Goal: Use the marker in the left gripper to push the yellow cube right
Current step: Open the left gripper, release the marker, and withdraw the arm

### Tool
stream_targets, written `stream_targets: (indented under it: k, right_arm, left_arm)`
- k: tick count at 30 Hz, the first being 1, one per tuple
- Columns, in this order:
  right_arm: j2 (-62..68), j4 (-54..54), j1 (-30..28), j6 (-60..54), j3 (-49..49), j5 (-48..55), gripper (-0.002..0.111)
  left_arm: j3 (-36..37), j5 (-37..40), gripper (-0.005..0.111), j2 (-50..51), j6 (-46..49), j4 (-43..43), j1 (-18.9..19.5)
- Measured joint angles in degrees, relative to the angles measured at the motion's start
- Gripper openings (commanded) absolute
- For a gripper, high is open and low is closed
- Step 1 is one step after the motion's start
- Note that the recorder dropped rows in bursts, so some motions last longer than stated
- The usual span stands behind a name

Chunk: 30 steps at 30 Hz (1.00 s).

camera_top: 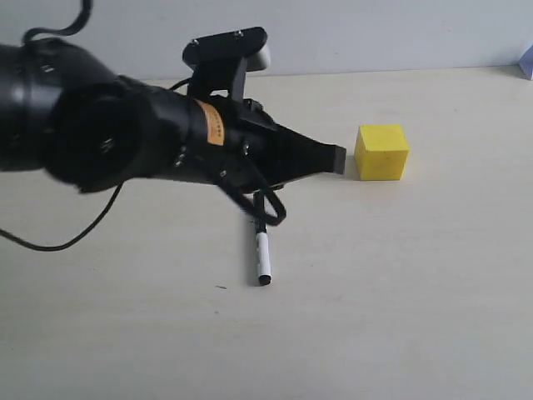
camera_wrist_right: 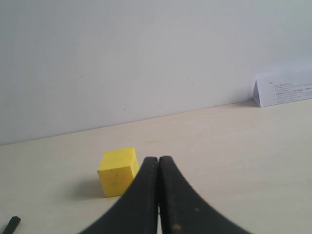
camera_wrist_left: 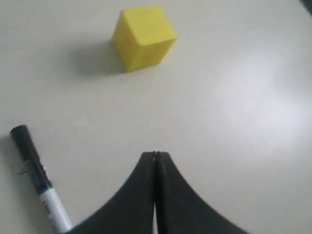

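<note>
The yellow cube (camera_top: 382, 152) sits on the pale table, right of centre. My left gripper (camera_top: 339, 158) is shut with nothing between its fingers, its tip high above the table. In the left wrist view the shut gripper (camera_wrist_left: 155, 154) points toward the cube (camera_wrist_left: 144, 36). The marker (camera_top: 261, 250) lies loose on the table below the left arm, its black upper end partly hidden by the arm; it also shows beside the left fingers as the marker (camera_wrist_left: 35, 173). My right gripper (camera_wrist_right: 158, 160) is shut and empty, with the cube (camera_wrist_right: 116, 171) just beyond it.
A folded white paper card (camera_wrist_right: 285, 87) stands by the back wall at the far right, and the card's corner (camera_top: 527, 62) shows in the exterior view. A black cable (camera_top: 75, 237) trails from the left arm across the table's left side.
</note>
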Motion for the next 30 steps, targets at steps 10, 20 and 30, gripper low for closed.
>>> stream_targets:
  k: [10,20,30]
  right_arm:
    - [0.0,0.0,0.0,0.0,0.0,0.0,0.000]
    - [0.0,0.0,0.0,0.0,0.0,0.0,0.000]
    - [0.0,0.0,0.0,0.0,0.0,0.0,0.000]
  left_arm:
    - [16.6,-14.4,0.000,-23.1,6.7,0.6,-13.9]
    - [17.5,-14.6,0.000,-31.2,6.8,0.6,-18.0]
    - [17.5,-11.0,0.000,-34.7,8.3,0.6,-17.9]
